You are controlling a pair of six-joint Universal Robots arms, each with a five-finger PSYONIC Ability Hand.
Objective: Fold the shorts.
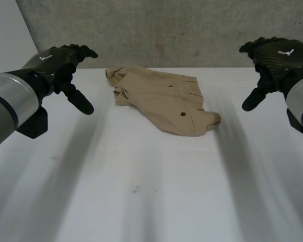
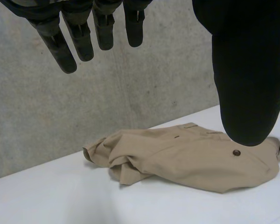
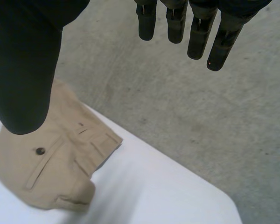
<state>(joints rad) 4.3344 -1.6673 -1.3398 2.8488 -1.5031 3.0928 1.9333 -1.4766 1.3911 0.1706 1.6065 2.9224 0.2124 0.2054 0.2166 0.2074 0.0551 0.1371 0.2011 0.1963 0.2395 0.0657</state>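
Note:
Tan shorts (image 1: 164, 98) lie crumpled at the far middle of the white table (image 1: 141, 181), with a buttoned back pocket facing up. My left hand (image 1: 60, 63) hovers above the table to the left of the shorts, open, fingers straight and thumb apart, holding nothing. My right hand (image 1: 272, 55) hovers to the right of them, also open and empty. From the left wrist, the shorts (image 2: 186, 156) lie beyond my left hand's fingers (image 2: 84, 32), with bunched cloth at the nearer end. In the right wrist view, the shorts (image 3: 51, 158) lie below the thumb (image 3: 23, 74).
A grey concrete wall (image 1: 166, 30) stands right behind the table's far edge. The table's far right corner (image 3: 224, 200) lies beyond the shorts.

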